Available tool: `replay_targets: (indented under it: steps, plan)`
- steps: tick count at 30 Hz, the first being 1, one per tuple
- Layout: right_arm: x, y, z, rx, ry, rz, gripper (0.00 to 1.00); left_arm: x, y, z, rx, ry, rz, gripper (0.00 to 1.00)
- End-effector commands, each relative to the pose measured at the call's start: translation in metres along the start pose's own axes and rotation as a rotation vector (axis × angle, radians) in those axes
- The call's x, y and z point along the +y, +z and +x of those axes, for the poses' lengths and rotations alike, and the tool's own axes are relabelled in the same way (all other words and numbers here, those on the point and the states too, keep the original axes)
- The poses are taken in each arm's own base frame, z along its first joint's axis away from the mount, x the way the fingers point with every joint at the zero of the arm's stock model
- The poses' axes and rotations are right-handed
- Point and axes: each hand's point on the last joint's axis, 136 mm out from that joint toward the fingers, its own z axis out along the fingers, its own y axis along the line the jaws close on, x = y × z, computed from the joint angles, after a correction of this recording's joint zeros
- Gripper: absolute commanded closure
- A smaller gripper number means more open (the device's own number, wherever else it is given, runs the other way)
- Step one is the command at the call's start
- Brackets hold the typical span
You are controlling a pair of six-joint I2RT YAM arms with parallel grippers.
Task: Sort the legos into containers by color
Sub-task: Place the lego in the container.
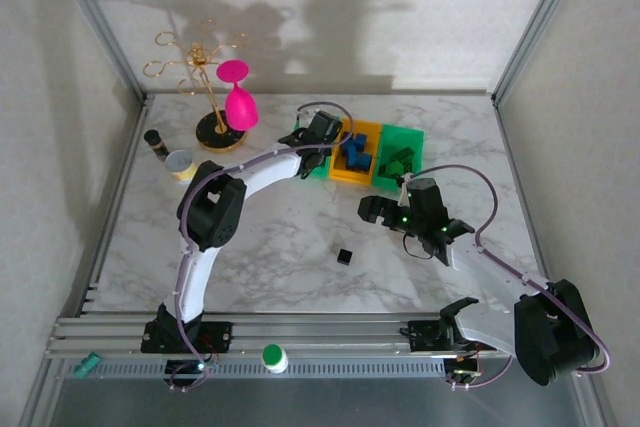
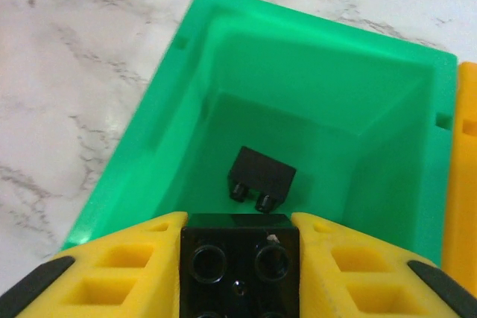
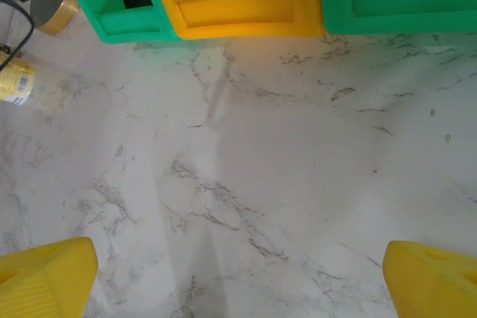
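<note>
My left gripper point(image 1: 318, 130) hangs over the left green container point(image 2: 171, 109), shut on a black lego point(image 2: 240, 262) pinched between its yellow fingers point(image 2: 134, 258). Another black lego point(image 2: 261, 179) lies on its side on that bin's floor. The yellow container point(image 1: 352, 172) holds blue legos point(image 1: 355, 152), and the right green container point(image 1: 412, 137) holds green legos point(image 1: 400, 162). One black lego point(image 1: 344, 255) sits alone on the marble table. My right gripper point(image 1: 385, 212) stands open over bare marble just in front of the bins, its fingers point(image 3: 45, 273) wide apart with nothing between them.
A gold wire stand with a pink goblet point(image 1: 238, 97) stands at the back left. Beside it are a tin can point(image 1: 180, 164) and a dark little bottle point(image 1: 155, 139). A green-topped white cap point(image 1: 273, 355) rests on the near rail. Metal frame posts edge the table.
</note>
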Motion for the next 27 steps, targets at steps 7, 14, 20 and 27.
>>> replay_targets:
  steps: [7, 14, 20, 27]
  plan:
    - [0.01, -0.002, -0.009, -0.015, -0.03, -0.012, 0.01, -0.008, 0.018, 0.0, -0.004, 0.036, -0.003, 0.59]
    - [0.015, -0.006, -0.015, -0.026, -0.04, -0.021, 0.01, -0.005, 0.007, -0.014, -0.022, 0.05, -0.015, 0.54]
    - [0.019, -0.014, -0.014, -0.024, -0.038, -0.031, 0.01, 0.003, -0.039, -0.044, -0.074, -0.008, 0.019, 0.53]
    - [0.0, -0.024, 0.002, -0.003, -0.002, 0.043, 0.01, 0.004, -0.113, -0.018, -0.014, -0.029, 0.11, 0.52]
